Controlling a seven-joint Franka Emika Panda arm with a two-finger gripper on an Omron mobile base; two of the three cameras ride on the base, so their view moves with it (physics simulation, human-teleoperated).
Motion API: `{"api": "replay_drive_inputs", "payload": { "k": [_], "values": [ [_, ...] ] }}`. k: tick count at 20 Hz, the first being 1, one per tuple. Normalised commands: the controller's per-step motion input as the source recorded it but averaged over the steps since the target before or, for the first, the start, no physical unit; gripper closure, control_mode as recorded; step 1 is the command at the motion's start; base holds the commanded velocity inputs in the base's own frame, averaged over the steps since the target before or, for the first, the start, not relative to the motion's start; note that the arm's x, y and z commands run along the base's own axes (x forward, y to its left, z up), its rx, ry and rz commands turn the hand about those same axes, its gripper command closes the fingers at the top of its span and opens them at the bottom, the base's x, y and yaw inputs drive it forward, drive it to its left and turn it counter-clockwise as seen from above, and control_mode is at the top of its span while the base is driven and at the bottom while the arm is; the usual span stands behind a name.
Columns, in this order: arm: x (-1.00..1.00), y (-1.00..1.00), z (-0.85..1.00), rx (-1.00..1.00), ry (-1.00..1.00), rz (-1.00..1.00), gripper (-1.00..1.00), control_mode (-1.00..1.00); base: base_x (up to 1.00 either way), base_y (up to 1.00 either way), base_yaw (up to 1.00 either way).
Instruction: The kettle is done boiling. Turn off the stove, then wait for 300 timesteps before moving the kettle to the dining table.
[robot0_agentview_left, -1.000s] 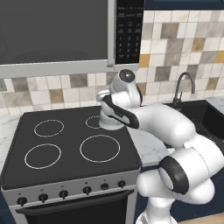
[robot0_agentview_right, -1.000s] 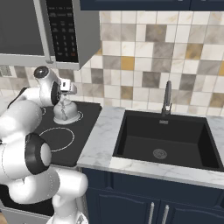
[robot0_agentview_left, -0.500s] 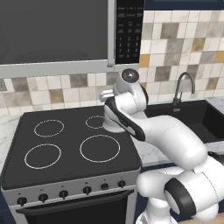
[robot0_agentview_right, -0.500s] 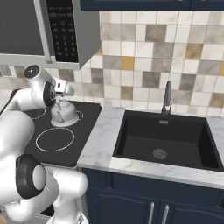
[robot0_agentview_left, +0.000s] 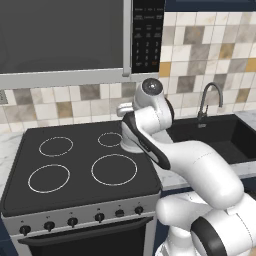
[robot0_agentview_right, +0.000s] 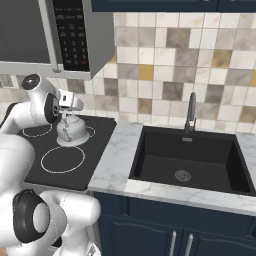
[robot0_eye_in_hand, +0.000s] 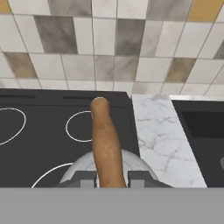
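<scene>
The gripper (robot0_eye_in_hand: 112, 177) clenches the kettle's (robot0_agentview_right: 71, 132) arched brown handle; the rounded silver body sits at the glossy black stove's (robot0_agentview_left: 80, 170) back right corner, beside the marble counter (robot0_agentview_right: 120, 160).

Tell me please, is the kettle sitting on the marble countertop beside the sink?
No, the kettle stands on the stove, on a rear burner ring.

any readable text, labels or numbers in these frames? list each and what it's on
None can be read.
Microwave control panel: rows of small pale keypad marks and an orange spot, too small and blurred to read; same panel in the right base view.
Stove knobs: no legible markings.
Kettle, its brown handle between the shut gripper's fingertips, backsplash tiles, faucet: no print visible.
</scene>
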Motion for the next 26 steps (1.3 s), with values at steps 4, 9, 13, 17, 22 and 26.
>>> {"api": "replay_drive_inputs", "payload": {
  "k": [4,9,13,17,22,26],
  "values": [
    [0.0,0.0,0.0,0.0,0.0,0.0,1.0,-1.0,0.0,0.0,0.0],
    [0.0,0.0,0.0,0.0,0.0,0.0,1.0,1.0,-0.21,0.0,-0.03],
    [0.0,0.0,0.0,0.0,0.0,0.0,1.0,1.0,-0.71,-0.07,-0.2],
    [0.0,0.0,0.0,0.0,0.0,0.0,1.0,1.0,-0.6,-0.03,-0.33],
    [0.0,0.0,0.0,0.0,0.0,0.0,1.0,1.0,-0.39,0.0,-0.45],
    [0.0,0.0,0.0,0.0,0.0,0.0,1.0,1.0,-0.23,0.0,-0.5]
  ]
}}
